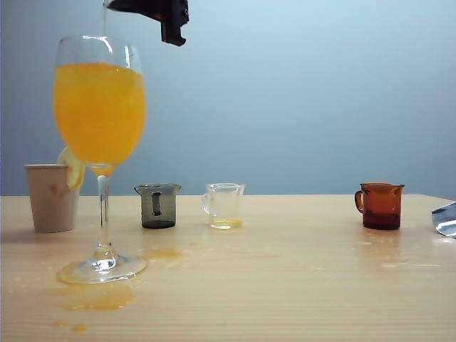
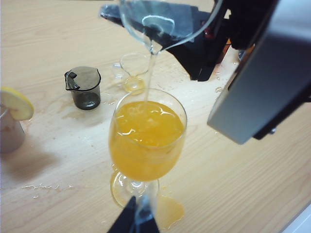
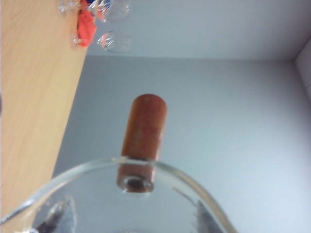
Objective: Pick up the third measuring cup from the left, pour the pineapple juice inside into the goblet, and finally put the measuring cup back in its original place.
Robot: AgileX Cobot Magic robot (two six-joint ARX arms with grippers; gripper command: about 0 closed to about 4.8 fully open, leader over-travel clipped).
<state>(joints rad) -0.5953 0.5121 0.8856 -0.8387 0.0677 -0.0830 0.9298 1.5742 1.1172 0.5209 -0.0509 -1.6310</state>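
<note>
The third measuring cup, clear glass, is tipped spout-down above the goblet, with my right gripper shut on it. A thin pale stream of pineapple juice falls from the spout into the goblet, which stands on the table nearly full of orange-yellow drink. In the exterior view only the black tip of my right gripper shows at the top edge. The cup's rim arcs across the right wrist view. My left gripper hangs shut and empty short of the goblet's foot.
A paper cup with a lemon slice stands left of the goblet. A grey cup, a clear handled cup and an amber cup stand in a row, with bare wood before the amber one. Orange puddles lie round the goblet's foot.
</note>
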